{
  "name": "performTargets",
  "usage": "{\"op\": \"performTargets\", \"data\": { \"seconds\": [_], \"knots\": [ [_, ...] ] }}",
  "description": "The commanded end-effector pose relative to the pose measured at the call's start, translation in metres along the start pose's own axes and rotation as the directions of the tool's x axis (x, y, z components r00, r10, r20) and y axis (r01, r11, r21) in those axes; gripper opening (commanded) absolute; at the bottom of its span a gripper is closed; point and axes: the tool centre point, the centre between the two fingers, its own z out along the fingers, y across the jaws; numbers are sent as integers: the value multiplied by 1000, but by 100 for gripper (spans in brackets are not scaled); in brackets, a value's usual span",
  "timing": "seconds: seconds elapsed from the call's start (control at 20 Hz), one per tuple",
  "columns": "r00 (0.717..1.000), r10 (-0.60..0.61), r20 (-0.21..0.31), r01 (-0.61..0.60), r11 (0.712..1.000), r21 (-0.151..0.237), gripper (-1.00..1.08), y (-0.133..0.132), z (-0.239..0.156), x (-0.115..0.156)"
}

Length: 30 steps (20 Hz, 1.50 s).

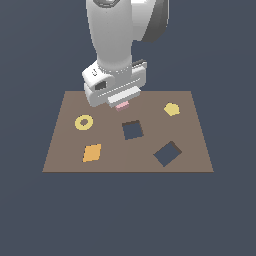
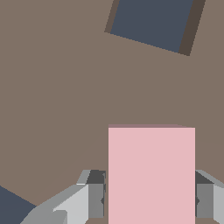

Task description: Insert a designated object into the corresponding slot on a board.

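Note:
The pale pink block (image 1: 121, 106) sits between my fingers at the far middle of the brown board (image 1: 112, 162). My gripper (image 1: 120, 102) is shut on it. In the wrist view the block (image 2: 151, 175) fills the gap between both fingers (image 2: 96, 199), which touch its sides. I cannot tell whether it rests on the board (image 2: 57, 96) or hangs just above it. The diamond-turned slot (image 1: 167, 153) lies at the near side toward the exterior view's right, well away from the gripper. The less tilted hole (image 1: 132, 130) lies just in front of the gripper and shows in the wrist view (image 2: 151, 24).
A yellow ring (image 1: 83, 122) and an orange diamond (image 1: 92, 153) lie on the board toward the exterior view's left. A yellow pentagon (image 1: 171, 109) lies at the far side toward its right. A dark patch (image 2: 11, 208) shows at one corner of the wrist view.

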Motion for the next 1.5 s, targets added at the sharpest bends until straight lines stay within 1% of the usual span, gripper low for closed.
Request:
{"op": "performTargets", "data": {
  "seconds": [0.0, 0.55, 0.8, 1.2, 1.45],
  "knots": [
    [1000, 0, -1, 0, 1000, -1, -100, 0, 1, 0],
    [1000, 1, -1, -1, 1000, -1, -100, 1, 0, 0],
    [1000, 20, -1, -20, 1000, -1, -100, -2, 0, 2],
    [994, 107, -1, -107, 994, -1, -100, -15, -1, 13],
    [980, 197, -1, -197, 980, -1, -100, -27, -1, 25]
  ]
}}
